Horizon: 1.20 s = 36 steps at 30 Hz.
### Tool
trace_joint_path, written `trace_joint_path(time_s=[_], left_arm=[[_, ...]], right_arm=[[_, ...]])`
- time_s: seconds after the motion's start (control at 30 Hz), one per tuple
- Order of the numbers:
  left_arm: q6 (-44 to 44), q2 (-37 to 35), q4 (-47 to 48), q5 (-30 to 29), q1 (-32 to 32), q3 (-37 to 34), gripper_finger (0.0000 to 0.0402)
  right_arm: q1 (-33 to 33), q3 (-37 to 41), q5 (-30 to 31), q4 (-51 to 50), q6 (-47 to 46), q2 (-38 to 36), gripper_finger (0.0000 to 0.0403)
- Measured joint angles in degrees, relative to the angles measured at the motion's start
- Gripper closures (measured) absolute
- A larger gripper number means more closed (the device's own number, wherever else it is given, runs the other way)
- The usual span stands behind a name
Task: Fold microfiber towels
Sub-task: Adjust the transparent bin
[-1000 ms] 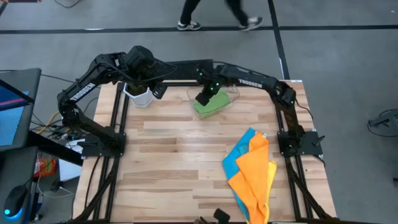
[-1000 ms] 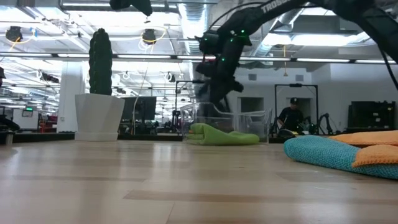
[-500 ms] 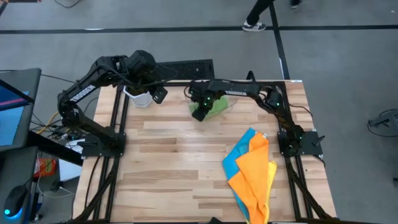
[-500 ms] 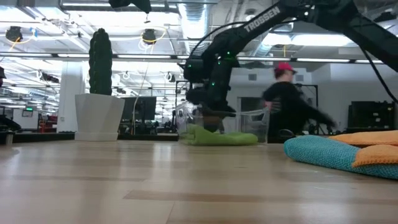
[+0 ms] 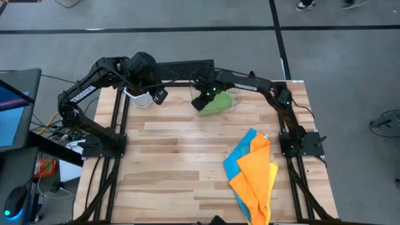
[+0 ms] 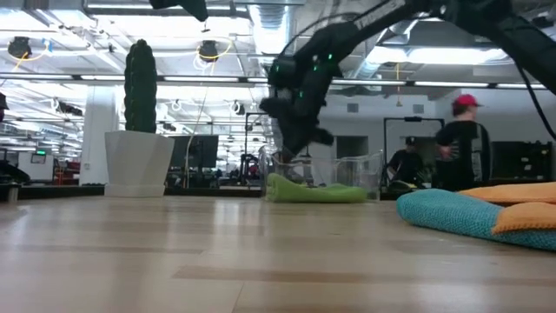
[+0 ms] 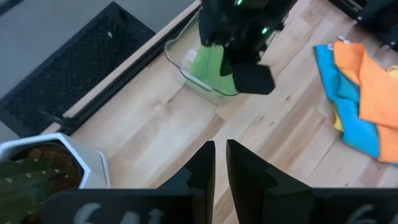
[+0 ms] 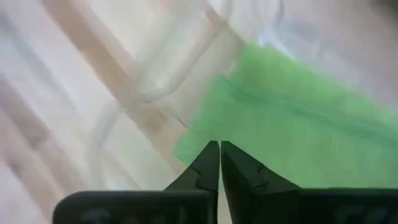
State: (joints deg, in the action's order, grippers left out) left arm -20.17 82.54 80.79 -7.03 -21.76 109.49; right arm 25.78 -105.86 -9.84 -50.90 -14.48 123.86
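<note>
One green towel (image 5: 219, 104), right gripper (image 5: 201, 104) above

We cannot make out the yellow towel (image 5: 273, 178) beyond a sliver under the orange towel (image 5: 255, 177), whose near end, like the table's (image 5: 169, 181), the high view's edge cuts off.

Overhead, table-level and two wrist cameras, all sharing the green towel (image 5: 217, 104).
</note>
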Motion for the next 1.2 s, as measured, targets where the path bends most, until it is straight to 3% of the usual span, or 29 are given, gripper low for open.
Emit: trace_joint_path(time_s=[0.17,0.3,0.37,0.57,0.8,0.93,1.03,1.2], left_arm=[[1.85,0.00,-1.47,-0.82,0.00,0.00,0.0370],[3.78,-0.60,-3.10,2.64,0.19,0.00,0.0370],[4.07,-0.60,-3.76,4.57,0.92,0.00,0.0369],[5.15,-0.39,-14.17,5.75,5.35,-7.93,0.0369],[0.54,0.71,-42.18,13.93,10.18,-26.64,0.0369],[0.19,5.51,-55.24,10.37,11.71,-35.26,0.0370],[0.64,10.90,-57.28,6.75,11.76,-37.46,0.0370],[0.82,19.32,-58.85,11.35,12.02,-36.96,0.0370]], right_arm=[[1.47,0.17,-0.01,-7.61,7.26,-7.99,0.0369],[3.31,1.22,0.13,-21.23,12.56,-18.14,0.0380],[2.76,4.10,0.11,-23.45,12.81,-23.21,0.0381],[-2.48,23.17,2.18,-13.07,7.76,-38.15,0.0369],[-3.84,46.81,5.63,-1.13,-3.42,-47.35,0.0374],[-1.74,52.34,5.61,6.19,-5.63,-47.70,0.0382],[0.01,53.53,5.50,8.92,-5.62,-47.68,0.0382],[2.67,53.62,5.45,9.92,-5.40,-48.13,0.0370]])
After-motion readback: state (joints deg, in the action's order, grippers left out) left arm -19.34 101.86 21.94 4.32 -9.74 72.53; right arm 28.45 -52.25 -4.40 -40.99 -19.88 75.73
